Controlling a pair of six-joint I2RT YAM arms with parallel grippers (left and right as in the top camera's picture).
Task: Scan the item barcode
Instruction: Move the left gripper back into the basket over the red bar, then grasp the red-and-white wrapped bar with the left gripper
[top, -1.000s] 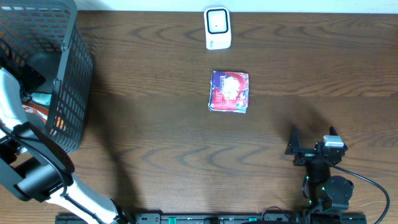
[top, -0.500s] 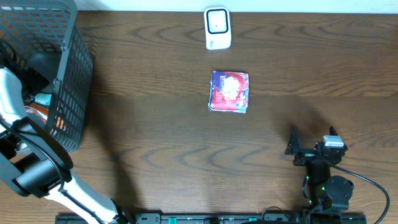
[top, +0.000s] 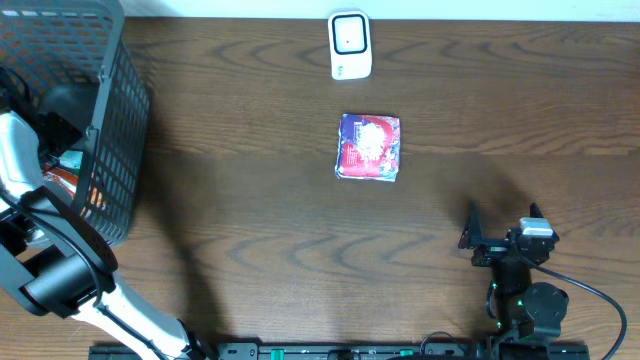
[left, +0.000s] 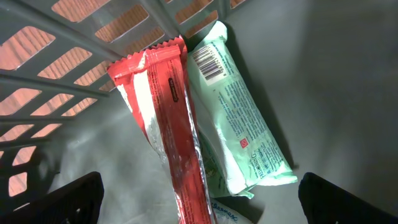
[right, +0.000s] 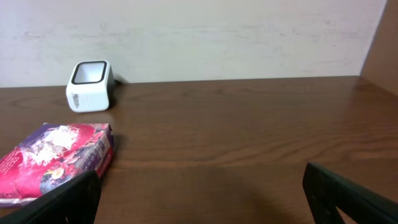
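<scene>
Your left tool (left: 205, 202) hangs inside the wire basket (top: 110, 110) at the left end of the desk (top: 250, 230). Its fingers are spread wide with nothing between them, over a red wrapper (left: 165, 124) that lies alongside a pale green packet (left: 239, 124); the barcode (left: 208, 62) on the green packet faces up. Your right tool (right: 202, 205) sits low near the desk's front right, its fingers just as wide apart and empty. A purple and red packet (top: 370, 147) lies flat mid-desk, near the white scanner (top: 350, 45) but not touching it, well apart from both tools.
</scene>
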